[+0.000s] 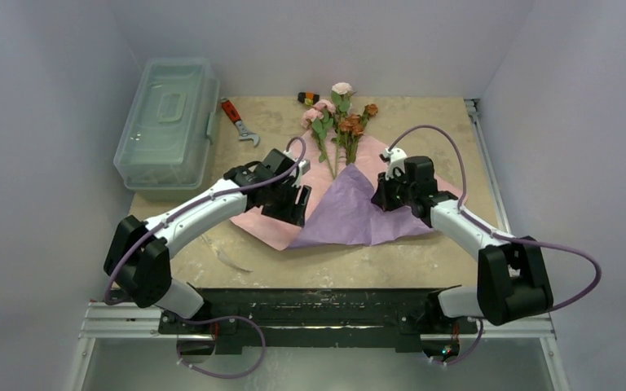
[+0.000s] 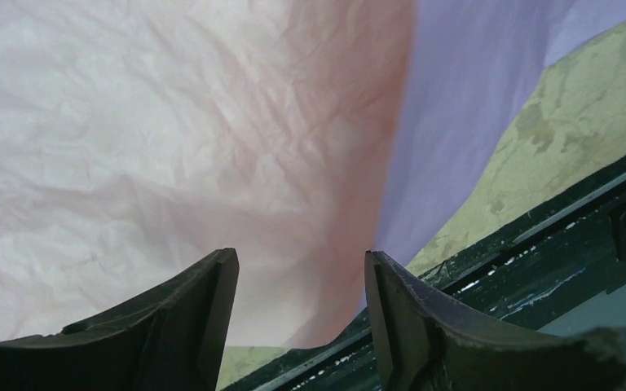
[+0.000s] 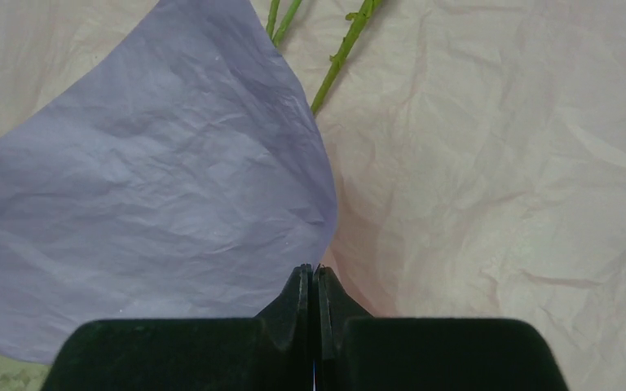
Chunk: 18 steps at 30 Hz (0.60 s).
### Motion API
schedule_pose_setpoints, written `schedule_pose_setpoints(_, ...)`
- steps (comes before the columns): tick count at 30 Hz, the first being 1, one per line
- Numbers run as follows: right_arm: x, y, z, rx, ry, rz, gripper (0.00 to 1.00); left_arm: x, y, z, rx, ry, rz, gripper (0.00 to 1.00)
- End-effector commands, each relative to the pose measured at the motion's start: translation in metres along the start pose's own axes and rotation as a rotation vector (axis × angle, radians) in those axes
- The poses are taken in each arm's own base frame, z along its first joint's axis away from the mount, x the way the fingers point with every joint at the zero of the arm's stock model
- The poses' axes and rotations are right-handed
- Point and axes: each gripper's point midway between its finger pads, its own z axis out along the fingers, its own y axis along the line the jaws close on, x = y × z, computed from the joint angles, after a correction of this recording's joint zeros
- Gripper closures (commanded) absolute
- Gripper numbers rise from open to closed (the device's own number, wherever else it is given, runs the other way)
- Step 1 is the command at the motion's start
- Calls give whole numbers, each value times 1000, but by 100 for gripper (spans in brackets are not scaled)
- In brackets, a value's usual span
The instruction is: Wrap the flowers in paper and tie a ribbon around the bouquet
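Note:
The flowers (image 1: pixel 338 114) lie at the back of the table, with their green stems (image 3: pixel 338 57) running down onto the paper (image 1: pixel 350 213). The sheet lies pink side up, and a lilac flap (image 3: pixel 147 195) is folded over its middle. My left gripper (image 1: pixel 295 205) hovers over the paper's left part with its jaws open (image 2: pixel 301 269). Pink and lilac paper (image 2: pixel 171 147) shows beyond them. My right gripper (image 1: pixel 381 195) is shut (image 3: pixel 315 270), its tips pinched on the flap's edge where lilac meets pink. I cannot make out the ribbon.
A clear plastic toolbox (image 1: pixel 167 122) stands at the back left, with a red-handled wrench (image 1: pixel 238 120) beside it. A small black-and-yellow item (image 1: pixel 308 98) lies behind the blooms. The black front rail (image 2: pixel 538 244) runs close below the paper's near corner.

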Motion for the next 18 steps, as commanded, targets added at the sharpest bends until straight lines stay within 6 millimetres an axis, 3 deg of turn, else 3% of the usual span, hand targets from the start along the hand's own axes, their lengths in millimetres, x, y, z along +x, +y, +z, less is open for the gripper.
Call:
schedule_pose_setpoints(1, -22, 2, 8, -1, -25, 12, 100, 36, 23, 0, -118, 64, -186, 39)
schedule_pose_setpoints(6, -24, 4, 13, 1, -10, 15, 100, 44, 51, -36, -329, 88, -331, 34)
schedule_pose_setpoints(9, -21, 4, 16, 4, 4, 17, 100, 56, 63, -55, -404, 97, -432, 25)
schedule_pose_setpoints(14, -15, 2, 20, 15, 22, 22, 100, 84, 83, -50, -339, 141, -601, 22)
schedule_pose_setpoints(18, -10, 3, 22, 15, 41, 33, 100, 80, 75, -28, -140, 107, -734, 22)
